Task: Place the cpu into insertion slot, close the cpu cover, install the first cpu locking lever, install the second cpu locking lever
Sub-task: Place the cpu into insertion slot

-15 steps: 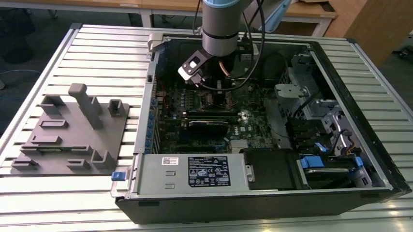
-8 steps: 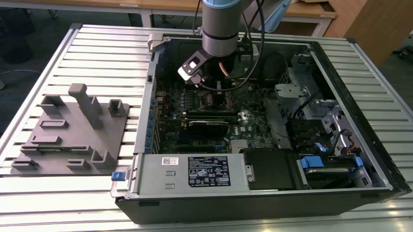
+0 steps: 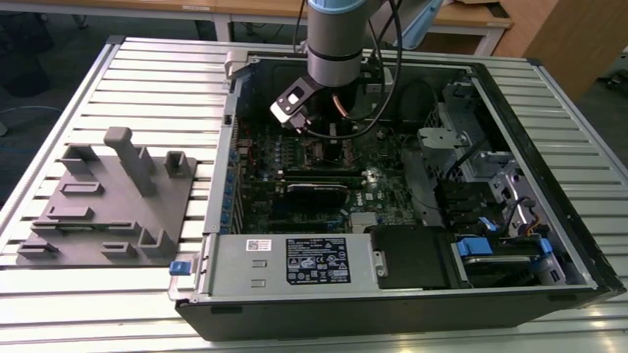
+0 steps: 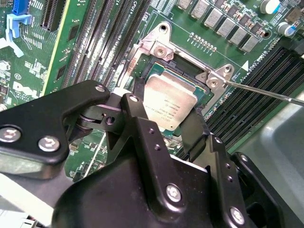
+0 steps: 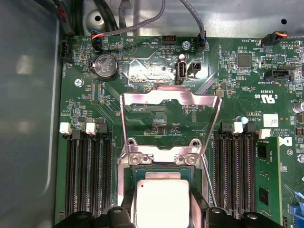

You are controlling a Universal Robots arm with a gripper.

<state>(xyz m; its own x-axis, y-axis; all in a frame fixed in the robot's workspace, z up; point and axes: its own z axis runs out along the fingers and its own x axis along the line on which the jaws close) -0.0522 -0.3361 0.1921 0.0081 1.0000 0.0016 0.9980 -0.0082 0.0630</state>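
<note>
Arm (image 3: 334,44): vertical, reaching down into the computer case (image 3: 393,312) over the motherboard (image 3: 294,193) | Gripper (image 4: 168,116): jaws clamped on two opposite edges of the cpu (image 4: 170,102) | cpu: level in the insertion slot (image 4: 185,76) | cpu cover (image 5: 171,102): hinged up, open.

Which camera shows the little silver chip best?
The second wrist view: the cpu shows most of its top. The first wrist view cuts part of it off; in the exterior view the arm stands over it.
</note>
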